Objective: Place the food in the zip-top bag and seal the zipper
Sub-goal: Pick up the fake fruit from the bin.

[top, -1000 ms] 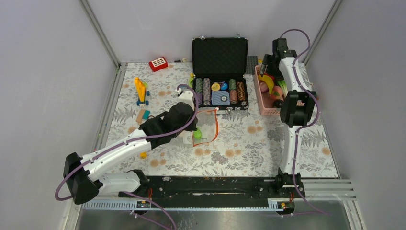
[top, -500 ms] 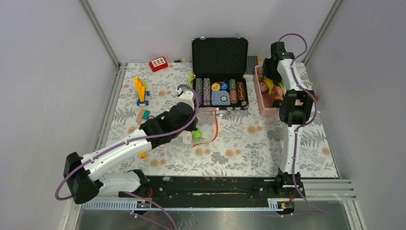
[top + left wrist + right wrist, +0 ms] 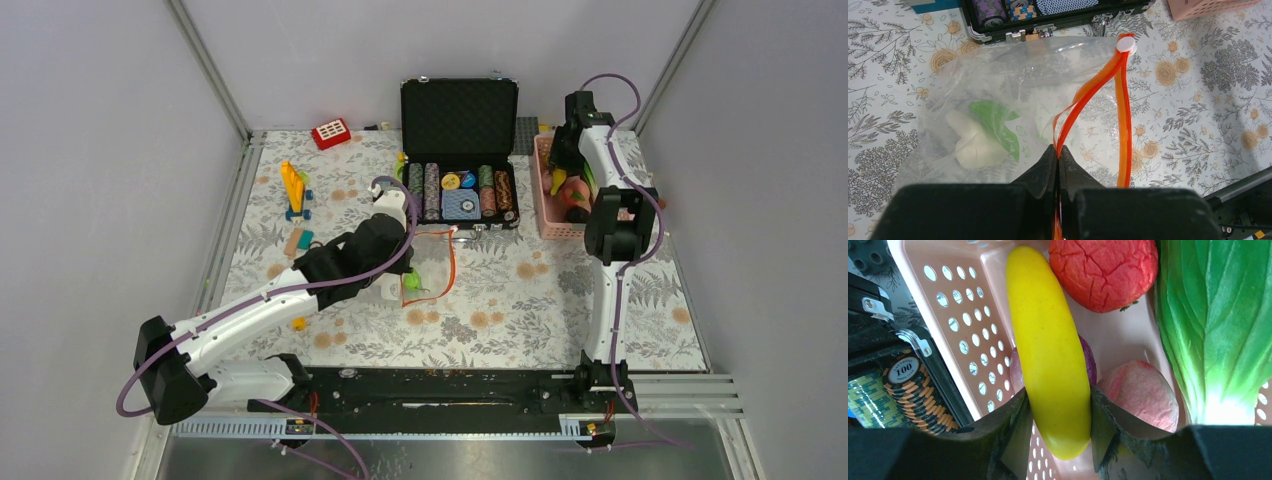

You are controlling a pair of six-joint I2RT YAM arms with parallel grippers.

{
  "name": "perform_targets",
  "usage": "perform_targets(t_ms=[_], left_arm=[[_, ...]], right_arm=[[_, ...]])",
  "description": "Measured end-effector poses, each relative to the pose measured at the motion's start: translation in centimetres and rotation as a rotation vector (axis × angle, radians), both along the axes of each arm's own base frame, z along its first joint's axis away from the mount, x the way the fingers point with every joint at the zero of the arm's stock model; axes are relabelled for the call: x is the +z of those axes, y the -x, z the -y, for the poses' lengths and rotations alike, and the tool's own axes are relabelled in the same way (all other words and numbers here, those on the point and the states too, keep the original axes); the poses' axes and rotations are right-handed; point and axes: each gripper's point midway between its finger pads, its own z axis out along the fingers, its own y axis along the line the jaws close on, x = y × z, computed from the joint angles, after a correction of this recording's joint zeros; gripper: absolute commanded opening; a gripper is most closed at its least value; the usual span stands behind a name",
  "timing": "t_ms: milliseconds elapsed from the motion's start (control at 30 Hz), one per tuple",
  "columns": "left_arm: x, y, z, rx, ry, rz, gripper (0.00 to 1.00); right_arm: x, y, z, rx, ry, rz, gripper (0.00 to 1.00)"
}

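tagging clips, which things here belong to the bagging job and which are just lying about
job: bag, zipper, banana, red fruit, cabbage, green piece already bagged
lying about: chip case, red block, yellow toy

The top camera looks steeply down from the near side over the whole tabletop (image 3: 520,300). The left wrist camera looks closely down on the bag (image 3: 998,75), the right into the basket (image 3: 963,325); the top view shows both.
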Motion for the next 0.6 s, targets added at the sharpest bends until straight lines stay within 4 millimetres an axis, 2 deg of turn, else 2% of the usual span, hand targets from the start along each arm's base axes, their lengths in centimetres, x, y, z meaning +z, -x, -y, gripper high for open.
perform_targets(t_ms=[67, 200, 433, 600], left_arm=[[0.0, 0.0, 0.0, 0.0, 0.0, 0.0, 0.0], [0.0, 0.0, 0.0, 0.0, 0.001, 0.0, 0.0], [0.0, 0.1, 0.1, -0.003, 0.003, -0.002, 0.0], [0.0, 0.1, 0.2, -0.009, 0.006, -0.005, 0.0]], right_arm=[[0.1, 0.4, 0.1, 0.001, 0.005, -0.004, 0.19], [0.4, 1.6, 0.5, 0.008, 0.032, -0.02, 0.18], [1.6, 6.3, 2.1, 0.025, 0.128, -0.032, 0.16], [3.4, 7.8, 2.6, 0.026, 0.156, 0.017, 0.16]])
